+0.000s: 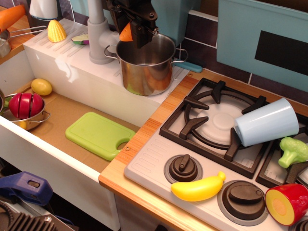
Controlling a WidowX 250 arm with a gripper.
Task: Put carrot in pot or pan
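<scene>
The shiny steel pot [147, 70] stands on the white ledge beside the sink, left of the stove. My gripper [133, 30] hangs just above the pot's far left rim. It is shut on the orange carrot [127, 32], whose lower end pokes out between the black fingers, over the pot's opening. The carrot's green top is hidden by the gripper.
A grey tap column [97, 33] stands just left of the pot. A green cutting board [97, 135], a lemon [42, 86] and a small pan with red fruit [26, 107] lie in the sink. A pale blue cup [267, 122], banana [198, 188] and broccoli [294, 150] lie on the stove.
</scene>
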